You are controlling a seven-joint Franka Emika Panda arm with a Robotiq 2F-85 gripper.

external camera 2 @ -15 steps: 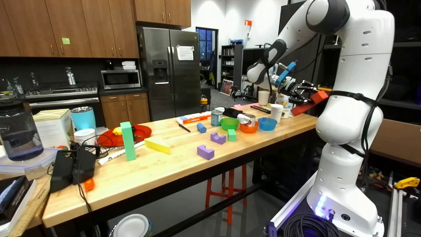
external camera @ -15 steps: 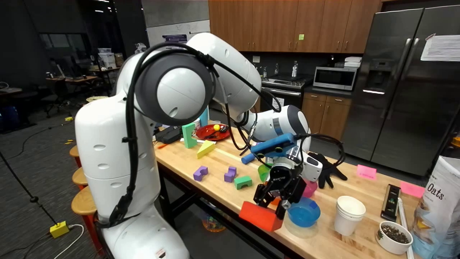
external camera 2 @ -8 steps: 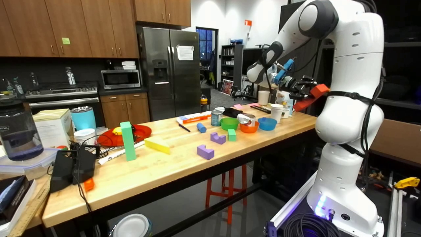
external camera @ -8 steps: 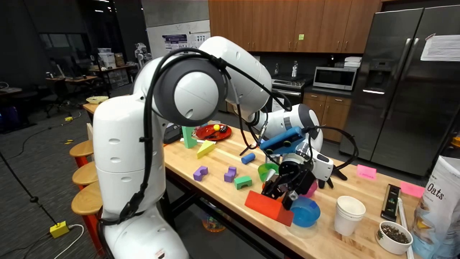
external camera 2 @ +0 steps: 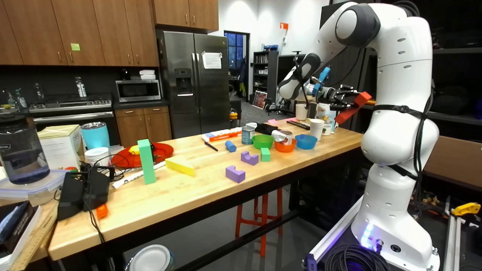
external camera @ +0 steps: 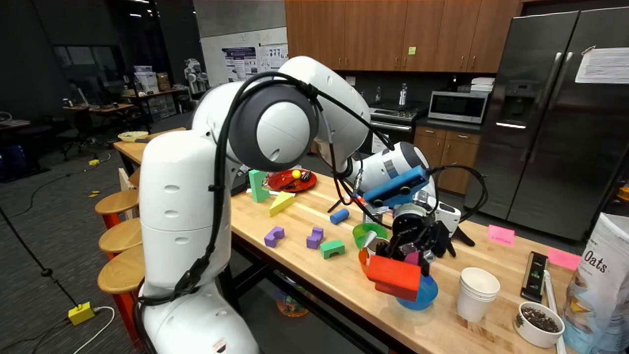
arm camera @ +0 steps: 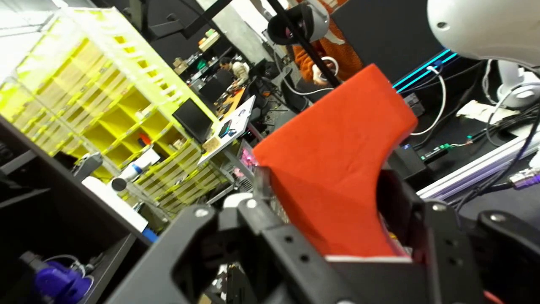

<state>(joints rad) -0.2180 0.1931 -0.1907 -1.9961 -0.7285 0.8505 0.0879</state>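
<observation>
My gripper is shut on a red block with a curved cut-out in one side. In the wrist view the block sits between the two fingers, one against its straight side and one in the curve. In an exterior view the gripper holds the block tilted, above the table's end and apart from it. A blue bowl lies partly behind the block in an exterior view. An orange bowl and a green bowl stand beside the blue one on the table.
On the table are two purple blocks, a green arch block, a yellow wedge, a tall green block and a blue cylinder. White cups and an oats bag stand near the table's end.
The gripper and red block have moved right and slightly up in an exterior view, and the block has turned. The arm's upper links have swung along. The block stays held; the table things are unmoved.
</observation>
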